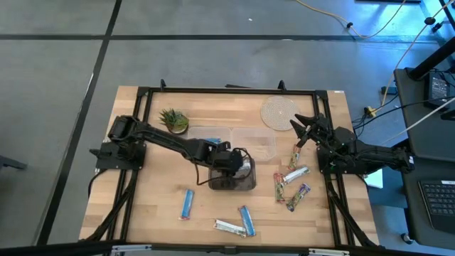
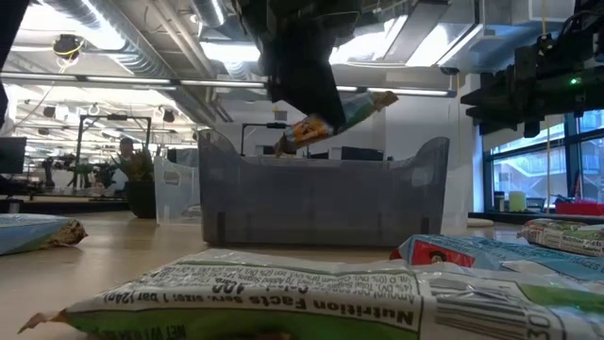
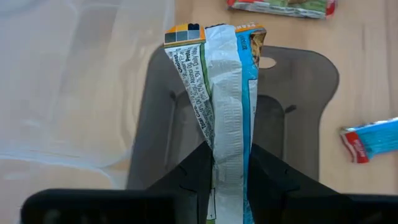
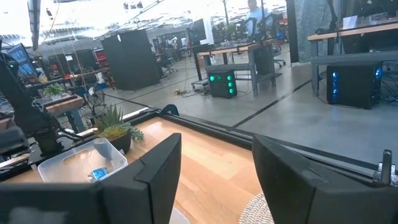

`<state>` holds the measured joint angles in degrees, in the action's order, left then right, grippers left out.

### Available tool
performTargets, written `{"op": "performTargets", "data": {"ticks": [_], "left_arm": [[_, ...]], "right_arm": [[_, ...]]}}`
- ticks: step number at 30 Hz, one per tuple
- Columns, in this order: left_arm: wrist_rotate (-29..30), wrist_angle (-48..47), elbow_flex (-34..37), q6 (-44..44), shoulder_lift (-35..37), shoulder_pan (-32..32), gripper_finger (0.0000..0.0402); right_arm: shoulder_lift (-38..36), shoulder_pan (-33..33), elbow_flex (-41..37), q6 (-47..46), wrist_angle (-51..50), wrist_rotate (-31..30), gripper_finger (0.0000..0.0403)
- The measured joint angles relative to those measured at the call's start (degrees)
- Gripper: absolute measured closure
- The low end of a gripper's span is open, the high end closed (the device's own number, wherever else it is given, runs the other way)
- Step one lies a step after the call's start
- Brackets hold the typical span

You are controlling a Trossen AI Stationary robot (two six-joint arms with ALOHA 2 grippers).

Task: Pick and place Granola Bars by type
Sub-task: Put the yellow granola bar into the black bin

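My left gripper (image 1: 226,160) is shut on a blue-and-white granola bar (image 3: 224,74) and hovers over a dark grey bin (image 1: 242,181). In the low view the bar (image 2: 335,118) shows tilted just above the bin's rim (image 2: 321,156). Two blue bars (image 1: 187,204) (image 1: 247,220) and a silver-white one (image 1: 229,227) lie flat near the table's near edge. Several multicoloured bars (image 1: 293,174) lie to the right of the bin. My right gripper (image 1: 302,128) waits open, raised beside the woven coaster (image 1: 279,112). My left gripper (image 3: 229,152) pinches the bar between its two fingers by its middle, with the wrapper's back seam facing the camera. The fingers come from above and lie across the bar. The bar is lifted clear over the bin (image 3: 298,93), its ends sticking out on either side of the fingers.
Two clear bins (image 1: 213,135) (image 1: 256,142) sit just behind the dark one; in the right wrist view one clear bin (image 4: 81,162) holds something blue (image 4: 96,174). A small potted plant (image 1: 173,119) stands at far left. Bare wood lies left of the dark bin.
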<state>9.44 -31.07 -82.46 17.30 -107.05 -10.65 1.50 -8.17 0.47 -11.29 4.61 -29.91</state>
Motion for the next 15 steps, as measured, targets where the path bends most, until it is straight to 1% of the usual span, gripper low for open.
{"op": "performTargets", "data": {"ticks": [7, 15], "left_arm": [[-0.12, 0.00, 0.00, -0.04, -0.25, 0.30, 0.0324], [-0.13, -0.78, 1.42, 1.45, -0.23, 0.25, 0.0314]], "right_arm": [[0.00, 0.00, 0.00, -0.04, 0.01, 0.02, 0.0202], [0.00, -0.02, 0.00, -0.01, 0.00, 0.02, 0.0202]]}}
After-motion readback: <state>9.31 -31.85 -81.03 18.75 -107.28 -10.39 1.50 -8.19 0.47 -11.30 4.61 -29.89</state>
